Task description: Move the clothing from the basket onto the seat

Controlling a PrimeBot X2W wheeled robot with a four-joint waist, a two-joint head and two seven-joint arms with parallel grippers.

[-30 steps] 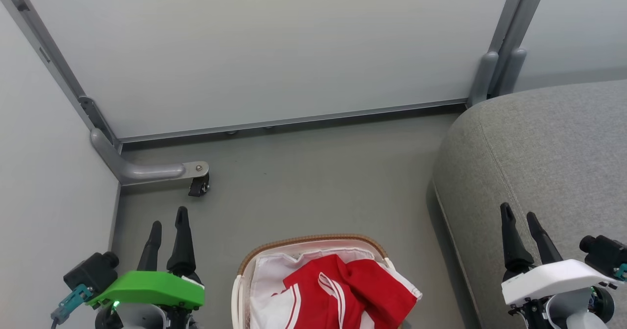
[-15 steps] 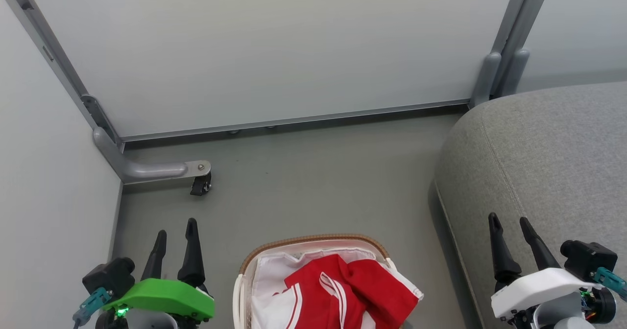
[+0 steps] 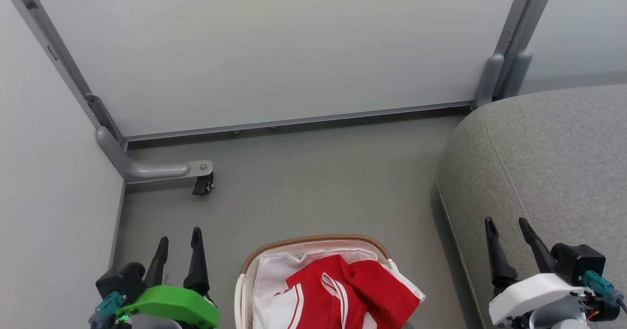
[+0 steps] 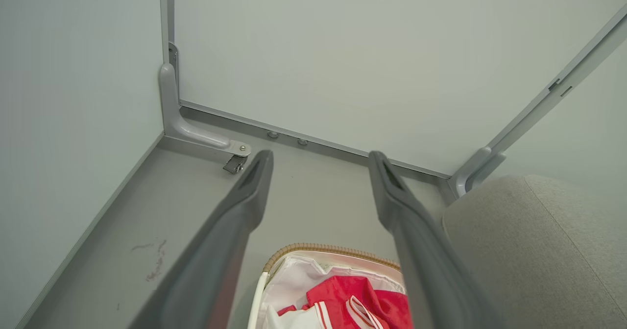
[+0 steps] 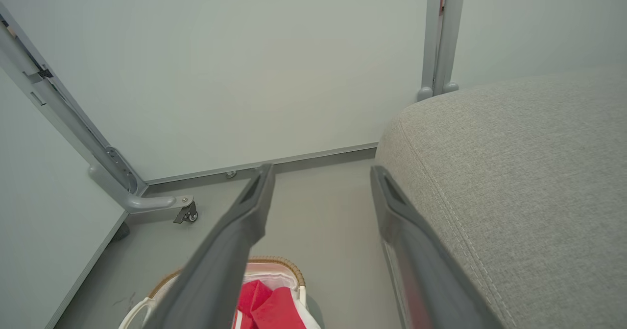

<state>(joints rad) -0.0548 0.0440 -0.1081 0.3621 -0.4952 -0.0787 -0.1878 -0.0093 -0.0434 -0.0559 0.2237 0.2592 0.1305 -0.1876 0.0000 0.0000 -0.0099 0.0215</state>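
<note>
The red clothing [image 3: 343, 290] with thin white stripes lies bunched in the white basket [image 3: 313, 241], whose brown woven rim sits at the bottom centre of the head view. One red fold hangs over the basket's right rim. The grey seat [image 3: 548, 162] fills the right side. My left gripper [image 3: 179, 237] hovers open to the left of the basket, above the floor, holding nothing. My right gripper [image 3: 507, 226] stands open over the seat's front edge, also holding nothing. The left wrist view looks down on the clothing [image 4: 352, 299] and basket [image 4: 323, 248] between the fingers. The right wrist view has the clothing [image 5: 267, 307] to the left of the seat [image 5: 514, 172].
Pale partition panels [image 3: 274, 50] close off the back and left. A grey metal foot with a small caster [image 3: 202, 186] juts onto the floor at the left. A grey post [image 3: 504, 69] stands beside the seat's back corner. Grey floor [image 3: 318, 182] lies between basket and back panel.
Both grippers have drawn back toward the bottom of the head view, staying open. The head camera has shifted slightly. The clothing and basket have not moved.
</note>
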